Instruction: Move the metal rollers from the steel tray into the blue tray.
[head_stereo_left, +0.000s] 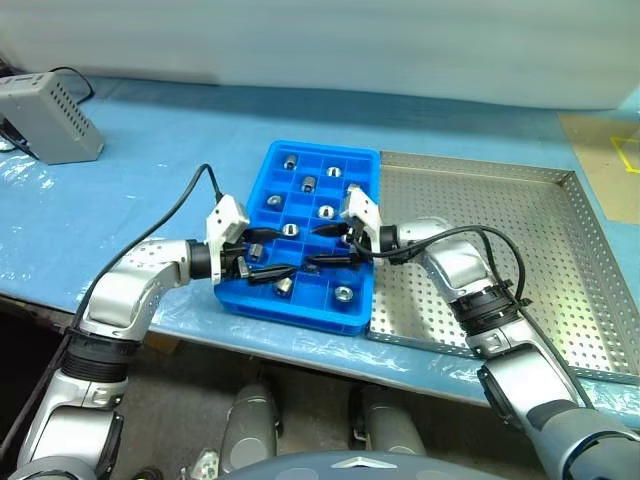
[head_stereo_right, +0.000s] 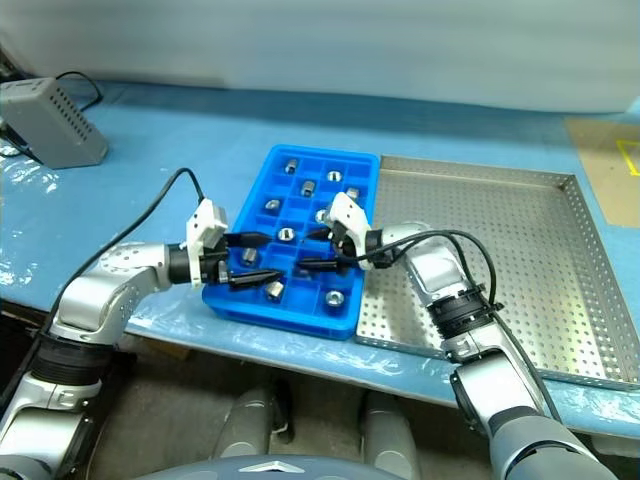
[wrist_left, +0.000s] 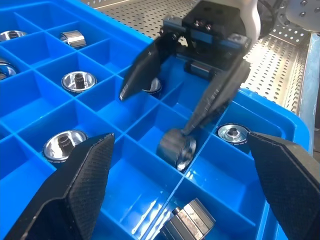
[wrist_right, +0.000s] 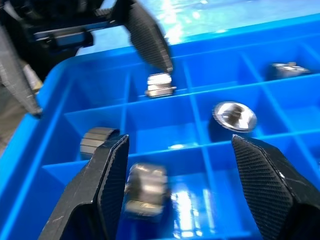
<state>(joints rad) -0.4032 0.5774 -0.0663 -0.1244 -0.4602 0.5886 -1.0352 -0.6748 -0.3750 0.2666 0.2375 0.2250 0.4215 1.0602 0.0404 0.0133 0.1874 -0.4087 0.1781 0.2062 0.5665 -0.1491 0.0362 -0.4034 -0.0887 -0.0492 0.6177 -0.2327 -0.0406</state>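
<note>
While both arms reach in over the blue tray (head_stereo_left: 262, 190) from opposite sides, the right gripper (head_stereo_left: 322, 246) stands with its two black fingers spread wide and nothing clamped between them. In the left wrist view, a metal roller (wrist_left: 177, 147) sits at the tip of one right finger (wrist_left: 212, 102), resting on a divider wall between compartments; whether the finger touches it or stands just beside it cannot be told. In the right wrist view this same roller appears blurred, low between the spread fingers.

The left gripper (head_stereo_left: 268, 257) is also fully spread and empty, its fingertips pointing toward the right gripper across the near middle of the blue tray. The two sets of fingertips are near each other but apart.

Other metal rollers (head_stereo_left: 309, 183) lie singly in separate compartments of the blue tray, some upright with the centre hole showing, some on their sides. The steel tray (head_stereo_left: 560, 250) lies flat against the right side of the blue tray, with the right forearm crossing its near corner. Both trays rest on a table covered with a blue sheet (head_stereo_left: 150, 170). A grey box (head_stereo_left: 50, 115) with a black cable sits at the far left of the table, well apart from the trays.
</note>
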